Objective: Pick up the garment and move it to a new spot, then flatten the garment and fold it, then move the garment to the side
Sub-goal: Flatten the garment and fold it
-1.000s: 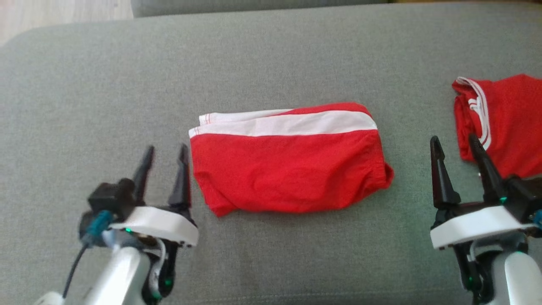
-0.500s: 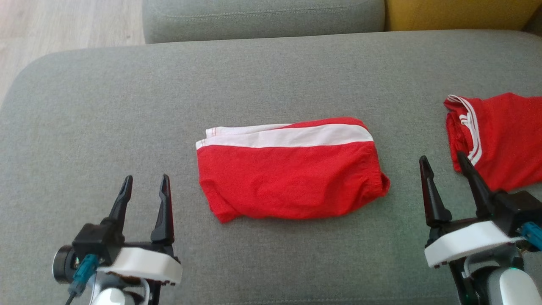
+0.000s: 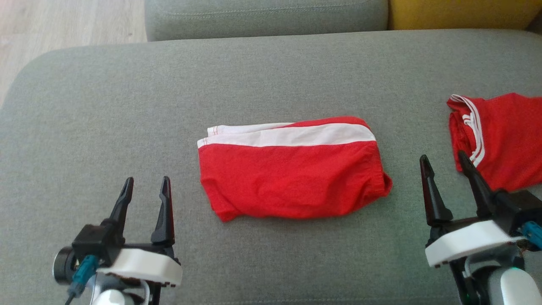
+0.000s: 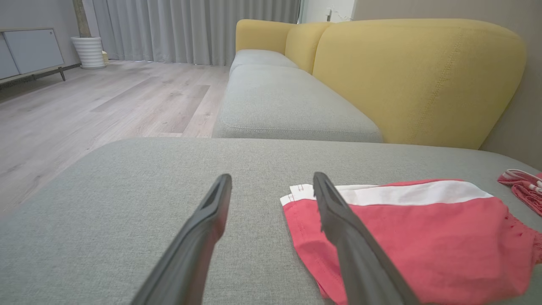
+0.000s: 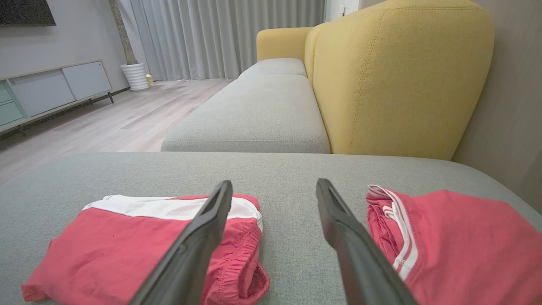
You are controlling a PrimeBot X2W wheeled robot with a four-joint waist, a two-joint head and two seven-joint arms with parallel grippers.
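Left gripper (image 3: 146, 180) drawn back toward 7 o'clock from the left edge of the red shorts (image 3: 292, 182), a wider strip of grey sofa (image 3: 186, 199) between them, fingers straighter, head camera tipped up, another seat cushion (image 3: 262, 19) and a yellow backrest (image 3: 461, 12) at 12 o'clock.

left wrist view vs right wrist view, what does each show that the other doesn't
Left wrist, not right: the left gripper, open, near the shorts' left edge. Right wrist, not left: the right gripper, open, and a dark screen on the wall. Both: the folded shorts, a second red garment, the grey seat, yellow backrest and curtains.
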